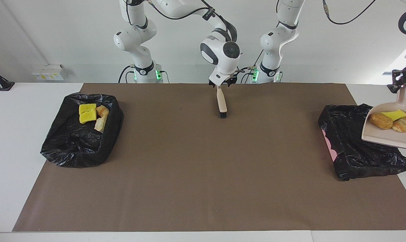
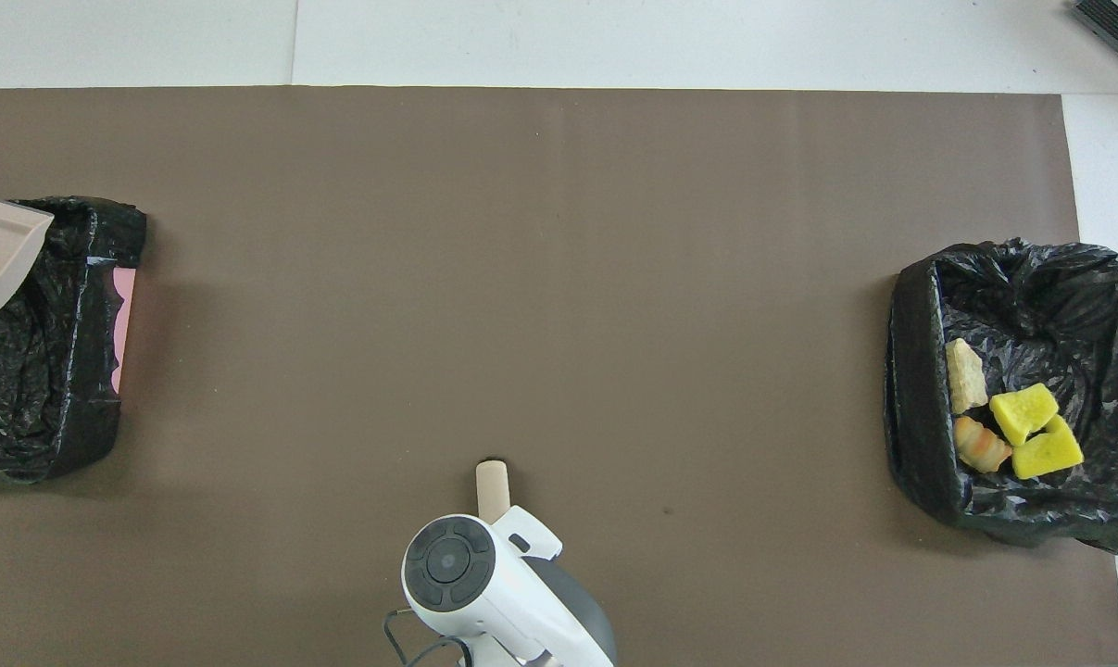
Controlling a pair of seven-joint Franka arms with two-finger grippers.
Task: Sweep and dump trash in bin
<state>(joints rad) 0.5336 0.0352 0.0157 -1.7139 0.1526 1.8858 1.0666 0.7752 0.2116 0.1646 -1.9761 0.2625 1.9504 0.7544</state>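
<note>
Two bins point(image 1: 81, 141) point(image 1: 361, 151), seven trash scraps point(image 1: 87, 112), one dustpan point(image 1: 388, 132), one brush point(image 1: 221, 104), two arms.

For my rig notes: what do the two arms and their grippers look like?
Both arms are glossy white with rounded segments, dark grey joint rings and black cables; green lights glow at their bases. The right gripper has dark fingers under a white wrist with a round grey cap. The left gripper is black.

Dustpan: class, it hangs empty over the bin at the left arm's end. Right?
No. The dustpan is over that bin, but it is not empty: it carries three scraps, as the facing view shows.
</note>
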